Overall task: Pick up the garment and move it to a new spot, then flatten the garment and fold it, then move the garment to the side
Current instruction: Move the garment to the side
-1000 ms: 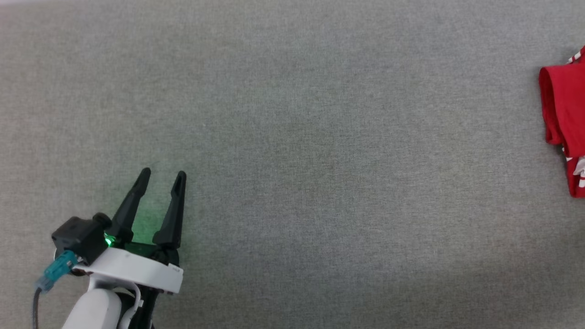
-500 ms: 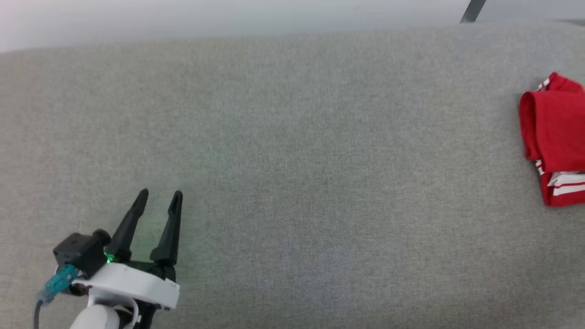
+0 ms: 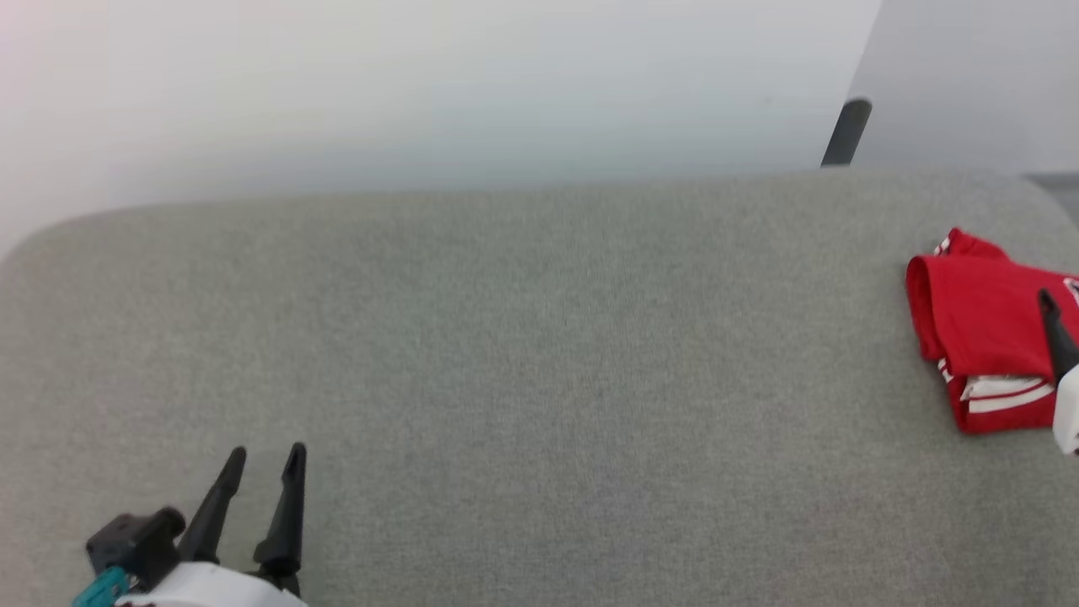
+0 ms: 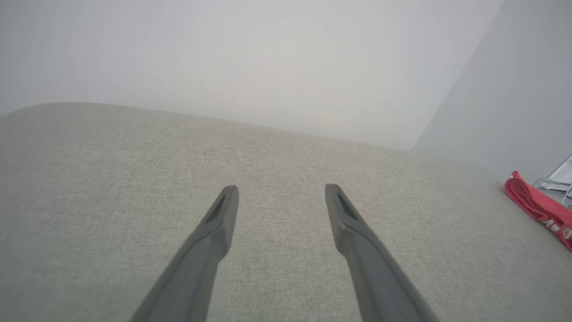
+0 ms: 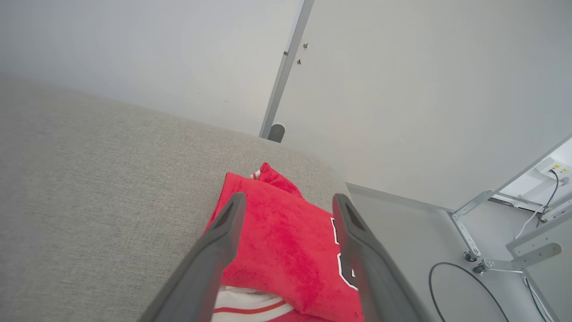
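Closest to the camera, the left gripper (image 3: 267,451) sits low at the lower left of the head view. Its two dark fingers are spread apart with nothing between them, well above the grey fabric surface (image 3: 539,362). The left wrist view shows the same thing, only bare weave between the tips.

Further out to the right is the garment (image 3: 978,324), folded into a compact red bundle at the right end of the surface, close to its rounded far corner. A bit of white sleeve with a red stripe pokes out on the near side, and a little striped trim shows at the far end. Part of the black, white-outlined print shows along its right side (too cut off to read).

The right gripper (image 5: 289,197) hangs right over that bundle with its fingers wide apart, so it's let go and isn't pinching any cloth. I can't tell if the tips actually touch the fabric.

Behind all that is a plain pale wall (image 3: 421,84), with a dark post (image 3: 845,131) sticking up past the far edge. Off the right end, the right wrist view shows grey floor (image 5: 402,232) with a black cable (image 5: 451,268) looping across it.
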